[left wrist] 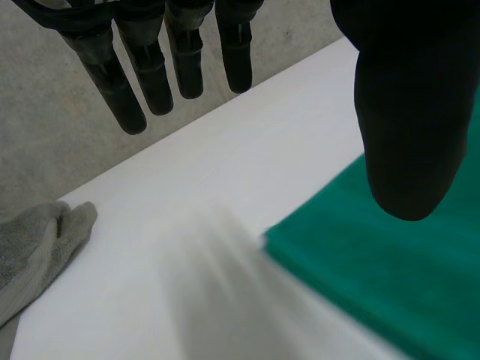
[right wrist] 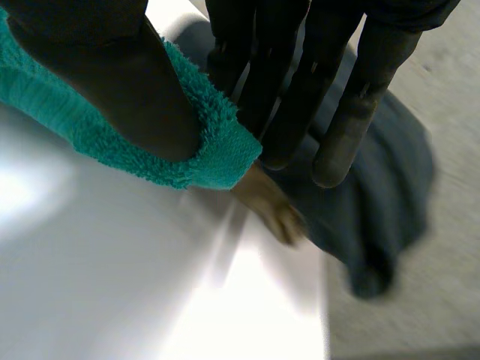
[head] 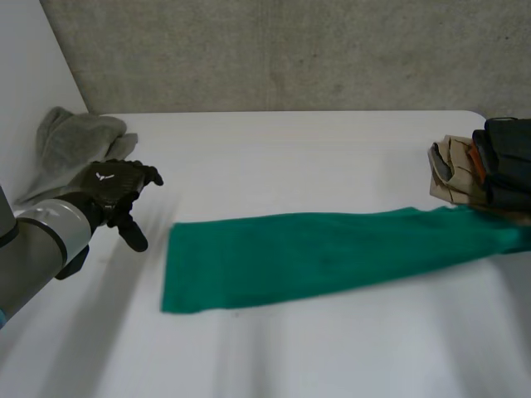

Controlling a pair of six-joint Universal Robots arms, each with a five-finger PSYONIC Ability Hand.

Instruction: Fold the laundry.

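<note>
Across the white table (head: 290,166) the green towel (head: 315,257) lies stretched long | right hand (right wrist: 112,82) pinches its right-end corner, probably to keep it taut | left hand (head: 116,191) hovers beside the free end, fingers spread, holding nothing.

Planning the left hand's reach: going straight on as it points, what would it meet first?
Likely nothing: the left hand points across bare white table toward its far edge, between the crumpled grey cloth and the flat green terry towel. Depth unclear.
</note>
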